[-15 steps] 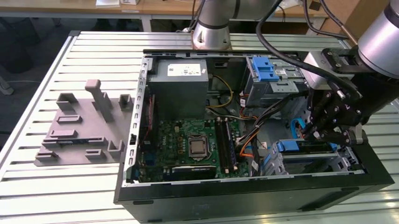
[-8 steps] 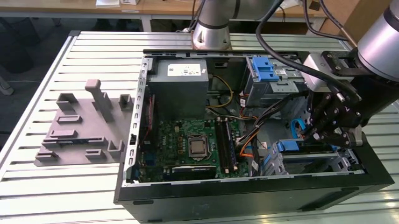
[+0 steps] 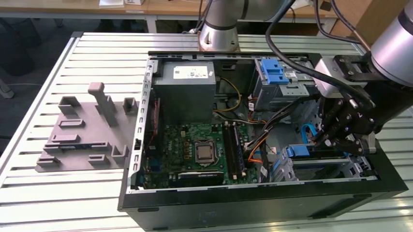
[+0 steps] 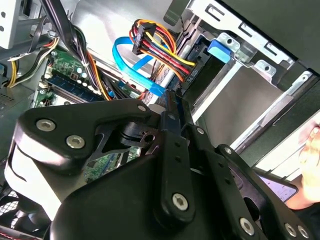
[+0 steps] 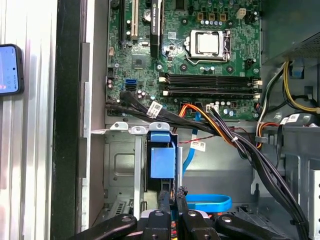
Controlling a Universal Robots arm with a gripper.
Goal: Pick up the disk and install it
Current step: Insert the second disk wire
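Exterior view puts the tool (image 3: 335, 137) low inside the open computer case (image 3: 258, 203), at the drive cage (image 3: 322, 164) near the case's front corner on the exterior view's right. The disk (image 5: 162, 162) stands on edge in that cage, its blue bracket uppermost, already partly down in its slot between the metal walls. In the first wrist view the tool's fingers (image 5: 172, 202) meet close together on the disk's rear edge, so the tool is narrow and appears to be pinching or pressing the disk; whether it truly clamps it cannot be told for sure.

The main risk, as a judgement, is jamming: if the disk sits slightly tilted against the cage walls, a push would bind the bracket instead of seating it. A second risk is the cabling. The blue flat cable (image 5: 207, 202) lies just beside the fingers, and the bundle of coloured power wires (image 4: 160, 47) hangs near the slot mouth (close enough to be snagged or trapped under the disk).

Room is tight. The cage walls hem the disk on both flat sides, the case's front wall is just beyond, and the motherboard (image 5: 200, 60) lies near on the other side. Free space is mostly straight up out of the case. The grey holder (image 3: 87, 130) rests on the bench (image 3: 38, 193), well apart.
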